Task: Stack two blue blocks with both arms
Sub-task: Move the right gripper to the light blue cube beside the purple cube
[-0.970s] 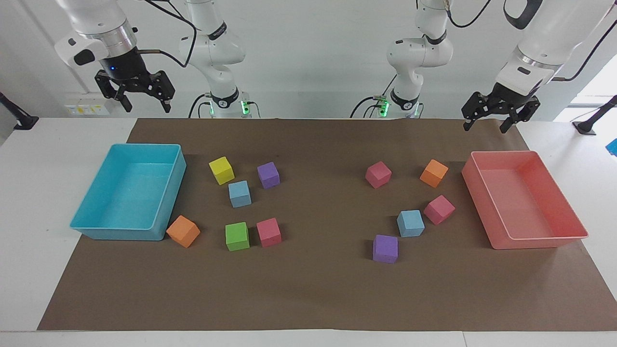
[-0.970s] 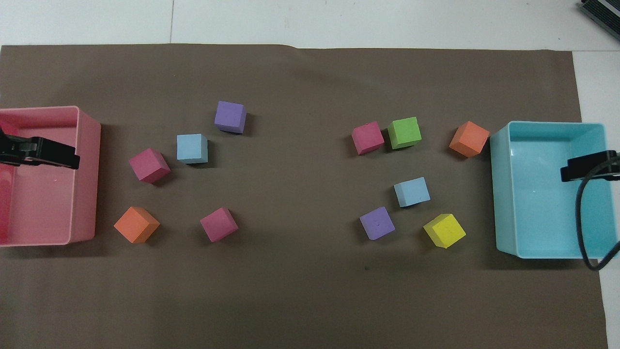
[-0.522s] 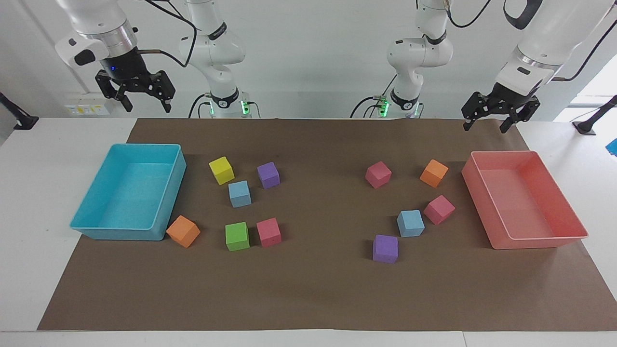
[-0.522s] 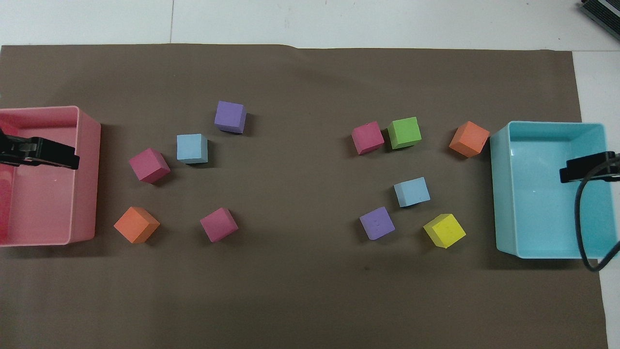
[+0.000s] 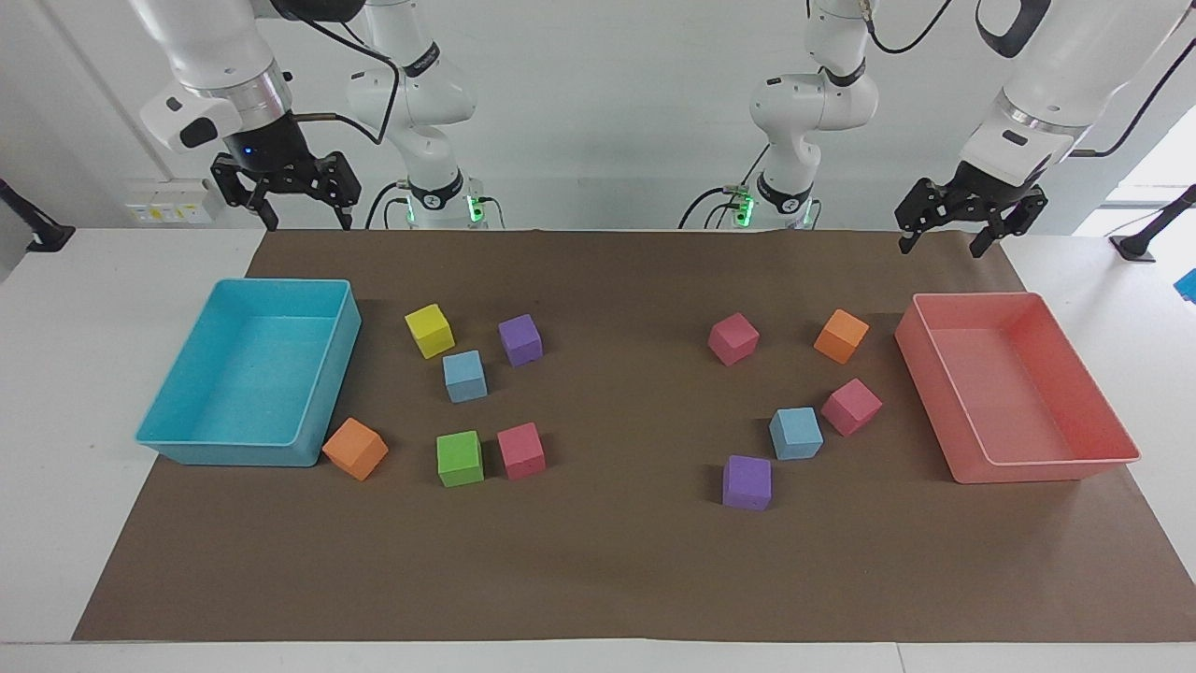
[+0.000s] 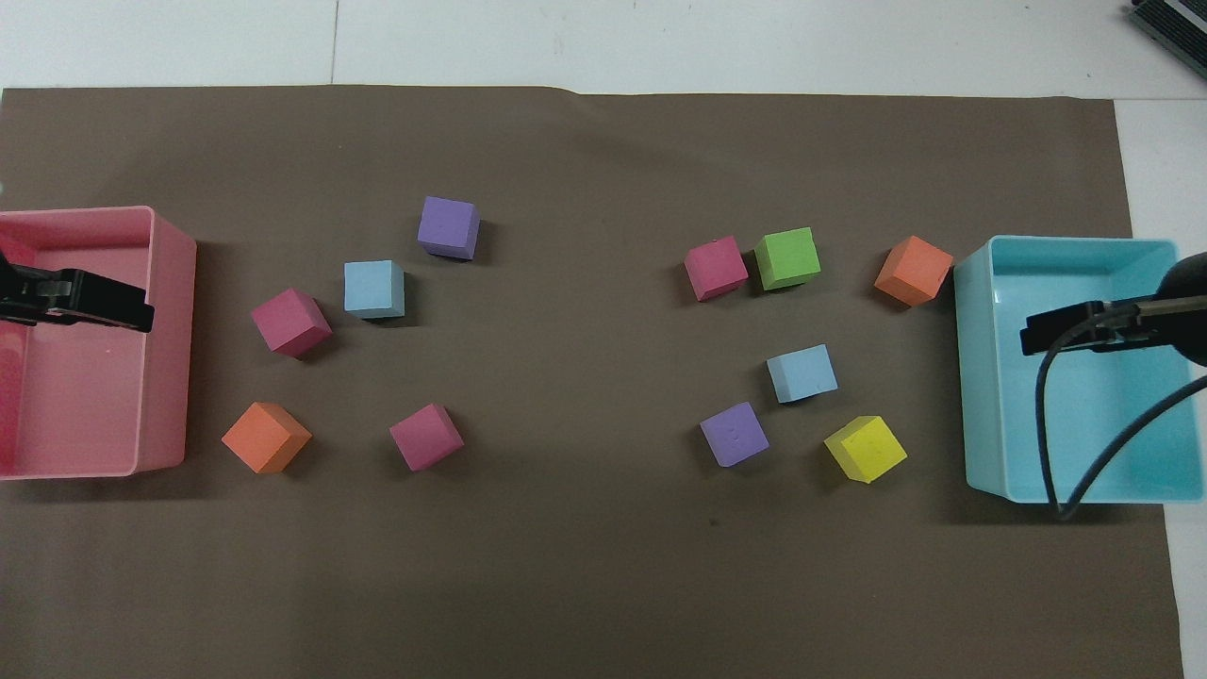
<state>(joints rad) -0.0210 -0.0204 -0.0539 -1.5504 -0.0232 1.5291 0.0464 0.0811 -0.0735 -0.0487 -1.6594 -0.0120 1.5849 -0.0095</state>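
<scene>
Two light blue blocks lie apart on the brown mat. One blue block sits toward the right arm's end, beside a yellow cube and a purple cube. The other blue block sits toward the left arm's end, beside a pink cube and a purple cube. My right gripper hangs open and empty high over the turquoise tray. My left gripper hangs open and empty high over the pink tray.
Other cubes lie around: an orange cube against the turquoise tray, a green cube close beside a pink cube, another pink cube and an orange cube. The mat stops short of the table's front.
My right gripper has moved toward the middle of the table and a little lower over the turquoise tray. The left gripper has hardly moved. No block has moved.
</scene>
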